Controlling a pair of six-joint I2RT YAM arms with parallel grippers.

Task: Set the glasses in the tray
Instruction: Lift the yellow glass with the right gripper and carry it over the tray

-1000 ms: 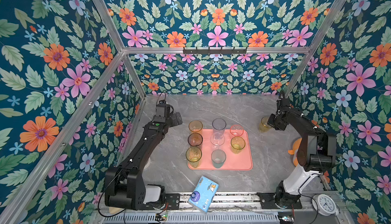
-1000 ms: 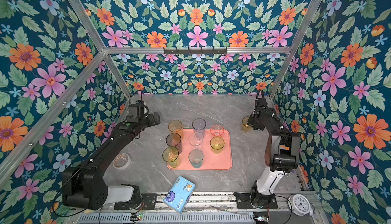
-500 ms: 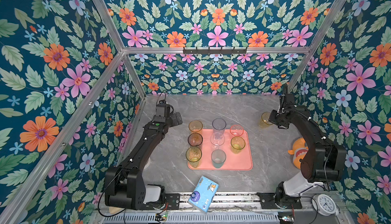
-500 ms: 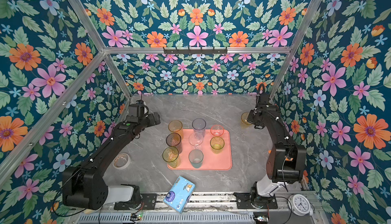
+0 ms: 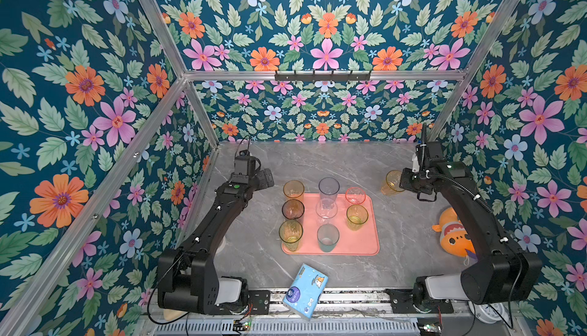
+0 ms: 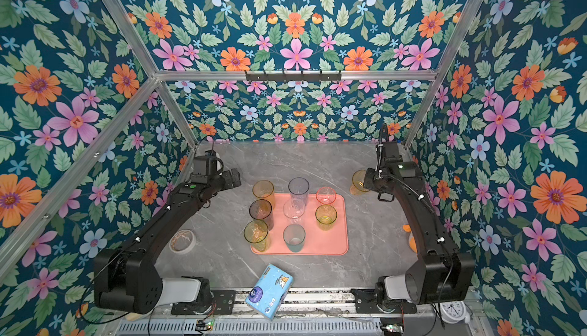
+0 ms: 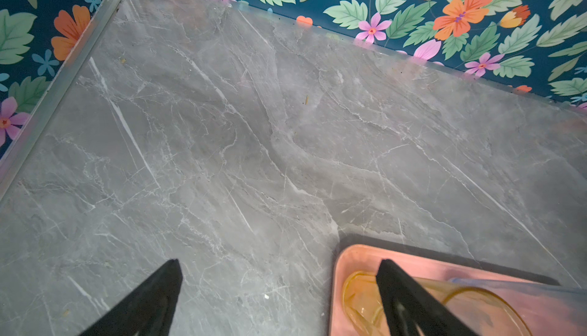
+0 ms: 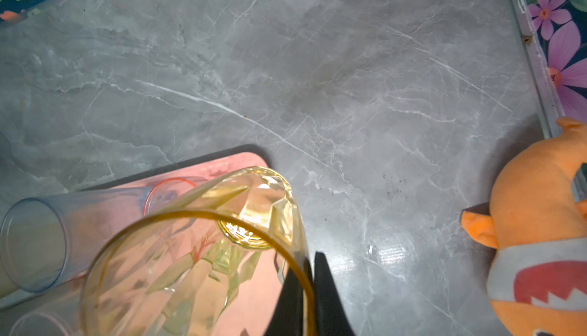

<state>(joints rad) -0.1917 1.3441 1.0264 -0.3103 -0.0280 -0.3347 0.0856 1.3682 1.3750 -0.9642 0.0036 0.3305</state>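
Eight translucent tinted tumblers [image 5: 328, 237] stand on the flat salmon-pink tray [image 5: 365, 242]; ninth, an amber faceted tumbler [image 5: 390, 181], is held over grey marble tabletop [image 5: 317, 159] beside it, rim pinched by right tool [image 8: 313, 266] (mouth up, likely for lowering straight in); left tool [image 7: 279, 263] spread, empty.

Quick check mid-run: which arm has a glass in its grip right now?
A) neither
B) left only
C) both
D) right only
D: the right fingers pinch the rim of the amber faceted glass, while the left fingers stand wide apart, gripping nothing.
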